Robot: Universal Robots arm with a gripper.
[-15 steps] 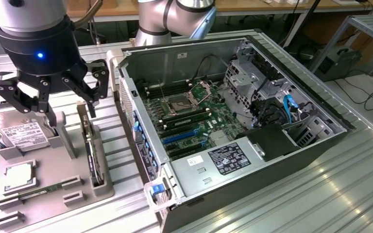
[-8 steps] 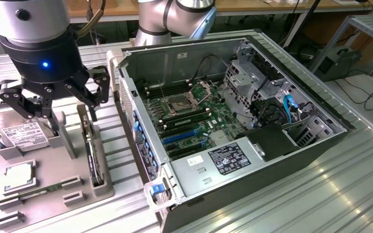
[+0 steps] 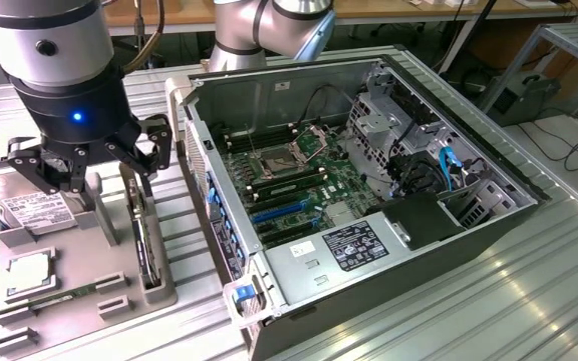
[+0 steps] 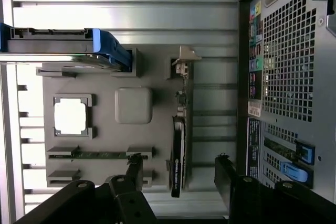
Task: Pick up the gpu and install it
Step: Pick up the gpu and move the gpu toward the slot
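Observation:
The gpu (image 3: pixel 144 229) stands on its long edge in a slot of the grey fixture tray (image 3: pixel 118 263), left of the open computer case (image 3: pixel 490 218) in the exterior view. Seen from the wrist, the gpu (image 4: pixel 178 150) is a thin dark edge with its silver bracket (image 4: pixel 185 59) at one end. My gripper (image 3: pixel 103 177) hangs above the tray, open. From the wrist camera, the gripper (image 4: pixel 178 174) has one finger on each side of the card, high above it and not touching.
The tray also holds a hard drive (image 3: pixel 30 204), a CPU (image 3: pixel 28 272) and a RAM stick (image 3: pixel 63 295). The case lies on its side with the motherboard (image 3: pixel 294 177) and blue expansion slots (image 3: pixel 277 213) exposed. Ribbed metal table (image 3: pixel 470 301) surrounds everything.

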